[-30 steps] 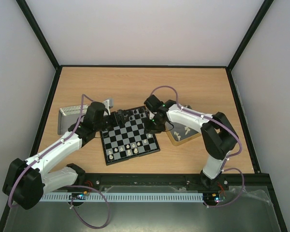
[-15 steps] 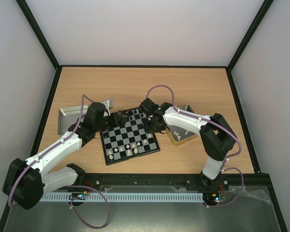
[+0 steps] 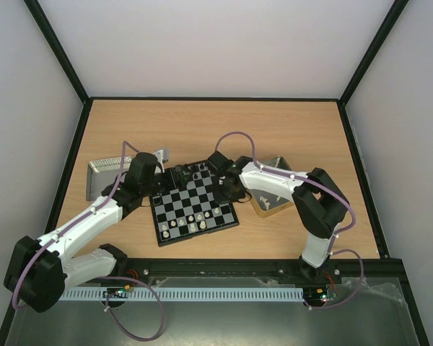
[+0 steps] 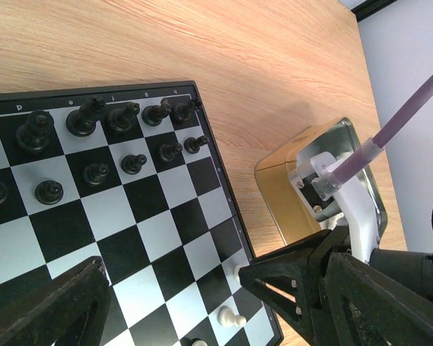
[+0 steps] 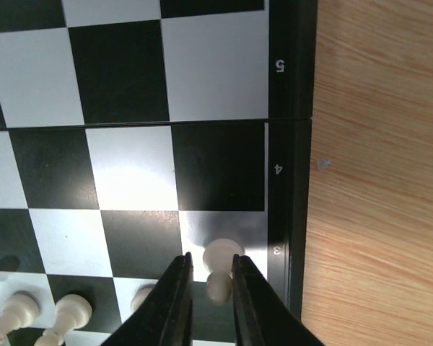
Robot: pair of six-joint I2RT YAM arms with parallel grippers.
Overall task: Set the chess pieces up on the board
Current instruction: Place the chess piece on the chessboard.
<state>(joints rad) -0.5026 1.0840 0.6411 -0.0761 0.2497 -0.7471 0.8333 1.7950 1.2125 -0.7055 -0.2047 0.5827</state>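
Observation:
The board lies mid-table, also in the left wrist view and the right wrist view. Black chess pieces stand along its far rows, and white pawns stand near its front. My right gripper is at the board's right edge. Its fingers close on a white pawn whose base rests on the light square beside the number 3. My left gripper hovers wide open and empty over the board's far left part.
A gold-rimmed tray sits just right of the board, also in the left wrist view. A silver tray lies to the left, behind my left arm. The right arm's purple cable arcs above the board's far corner.
My right gripper has moved slightly left at the board's right edge. The left arm has not moved.

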